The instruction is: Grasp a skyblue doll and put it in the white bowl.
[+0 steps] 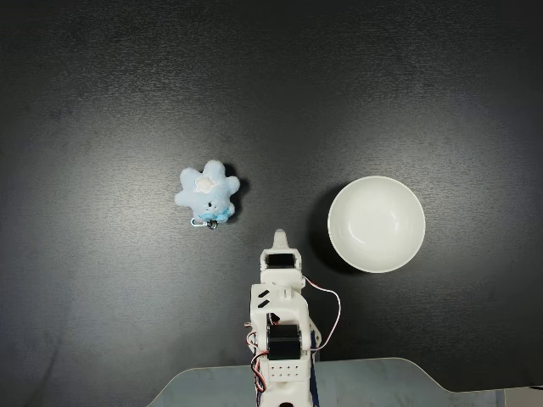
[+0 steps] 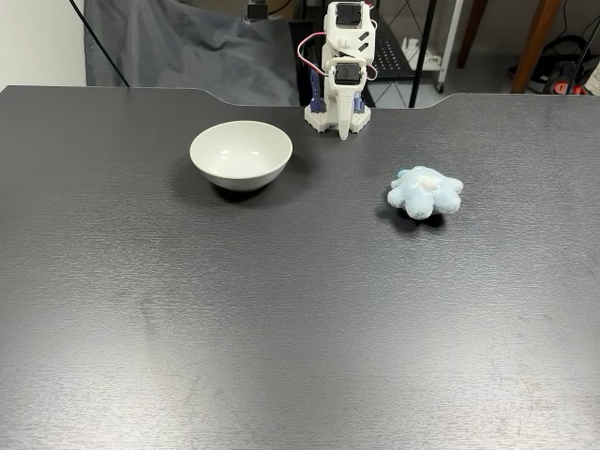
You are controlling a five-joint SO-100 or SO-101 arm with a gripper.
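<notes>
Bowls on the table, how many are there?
1. The white bowl sits on the dark table, right of the gripper in the fixed view from above; the skyblue doll lies apart on the other side.

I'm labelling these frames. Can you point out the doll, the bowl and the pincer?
doll (image 1: 209, 192): top-down fixed view, on its white centre patch.
bowl (image 1: 377, 223): top-down fixed view, on its smooth inside bottom.
pincer (image 2: 344, 127): front fixed view, between the fingertips pointing down at the table.

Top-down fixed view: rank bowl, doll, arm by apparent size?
1. Arm, cut off at the frame's bottom edge, so partly out of view.
2. White bowl.
3. Skyblue doll, clearly smallest.
</notes>
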